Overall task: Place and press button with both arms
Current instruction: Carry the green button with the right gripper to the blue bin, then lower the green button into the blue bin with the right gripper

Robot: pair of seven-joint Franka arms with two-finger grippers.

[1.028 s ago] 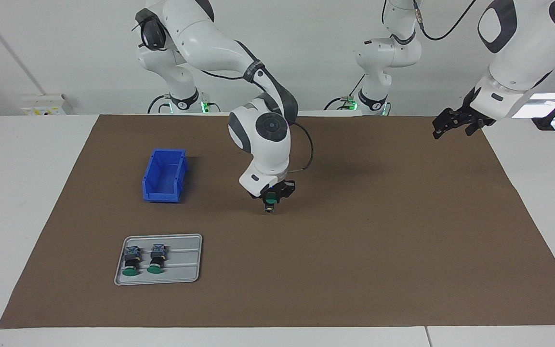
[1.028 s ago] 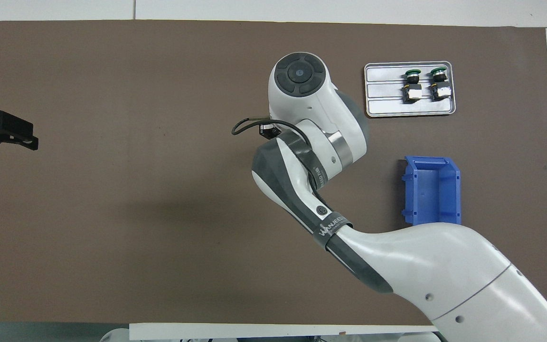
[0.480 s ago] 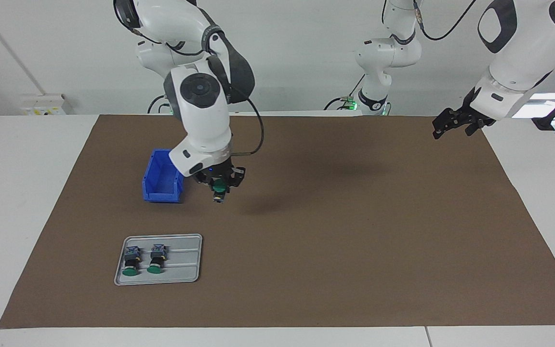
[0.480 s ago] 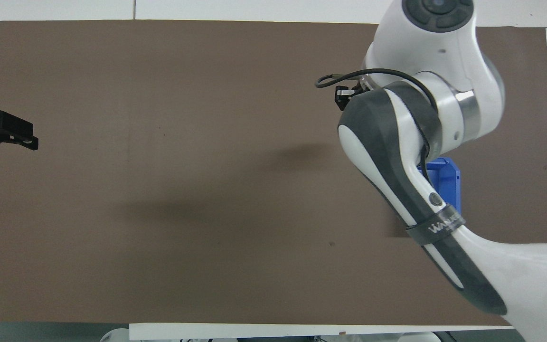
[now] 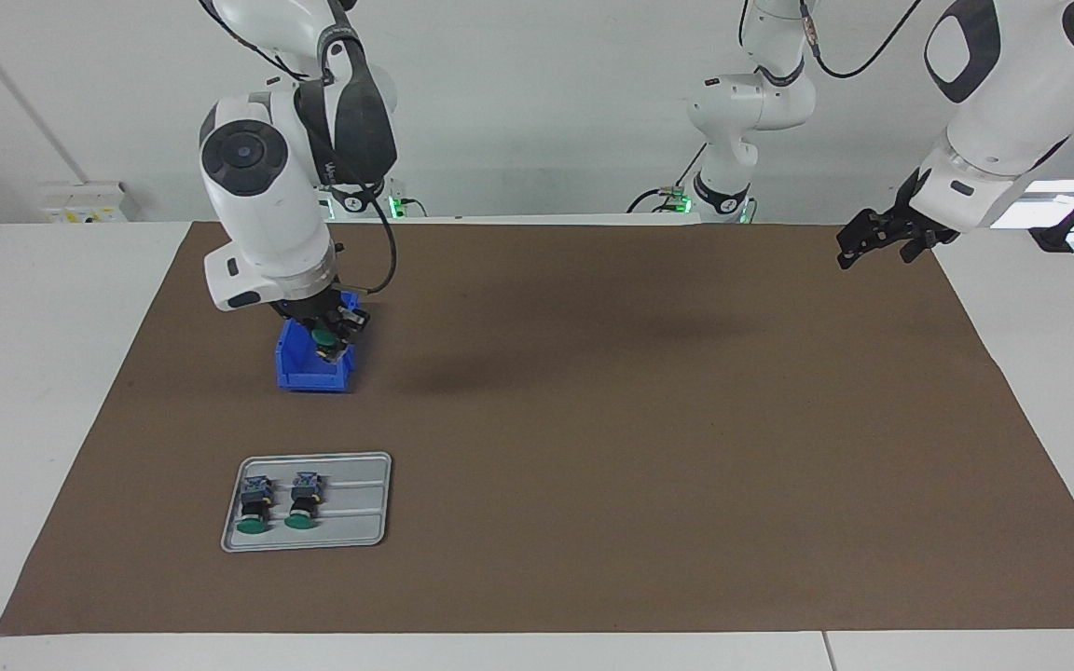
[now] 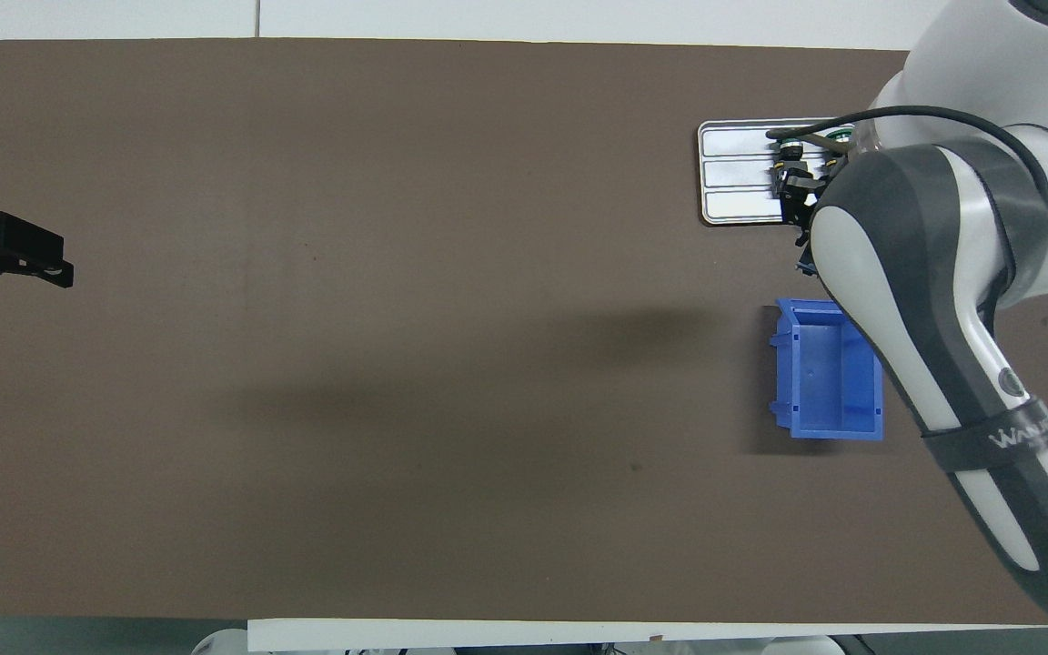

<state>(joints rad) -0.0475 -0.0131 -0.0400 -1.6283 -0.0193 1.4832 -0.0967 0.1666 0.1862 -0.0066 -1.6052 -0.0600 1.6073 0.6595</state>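
right tool (image 5: pixel 324 343) grips button (image 5: pixel 322 336) between tray and blue bin (image 5: pixel 299 371); left tool (image 5: pixel 884 239) open, waiting.

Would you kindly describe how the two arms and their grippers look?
Both arms are glossy white with rounded shells and dark grey joint caps. The right arm has a black cable looping at its wrist and a dark band with white lettering. The left arm also trails a black cable. The right gripper and left gripper are black.

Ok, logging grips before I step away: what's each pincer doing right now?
Left pincer: open, empty, waiting over the left arm's end of the table.
Right pincer: shut on a green-capped push-button switch, between the tray and the blue plastic bin.
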